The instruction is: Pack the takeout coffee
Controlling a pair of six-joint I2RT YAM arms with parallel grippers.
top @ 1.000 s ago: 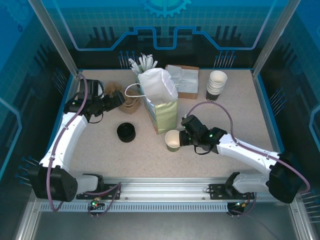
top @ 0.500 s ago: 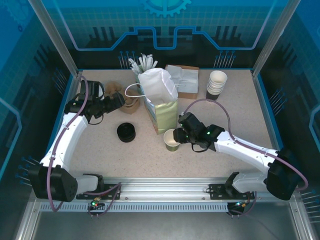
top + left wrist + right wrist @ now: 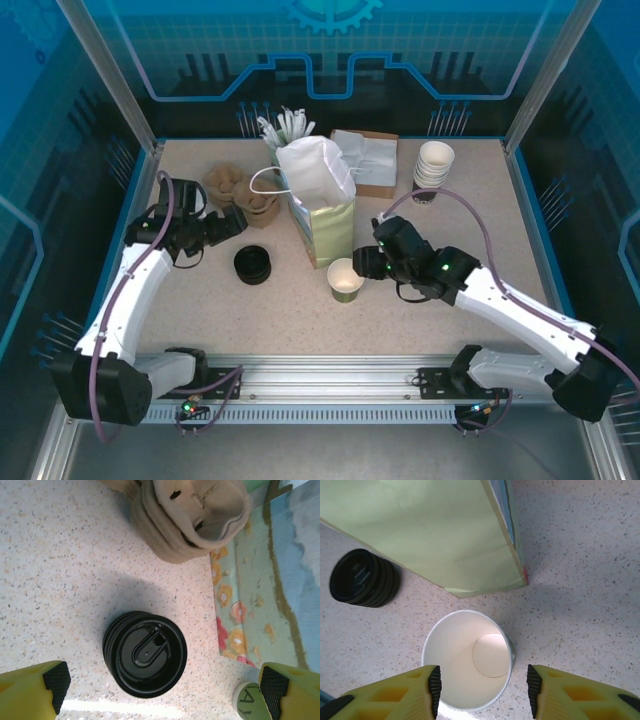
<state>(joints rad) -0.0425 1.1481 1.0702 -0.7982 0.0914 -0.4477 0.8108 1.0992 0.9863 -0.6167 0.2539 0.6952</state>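
Here, open-topped takeout coffee cup [image 3: 345, 279], white inside, olive-green sides, upright.

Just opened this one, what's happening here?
Two arms are working toward packing a takeout coffee. The right gripper stands open above a lidless paper cup, upright on the table beside the paper bag. It is clear of the cup, so it isn't gripping. The left gripper hangs open above a stack of black lids. No lid is on the cup, and it is not in the bag yet.
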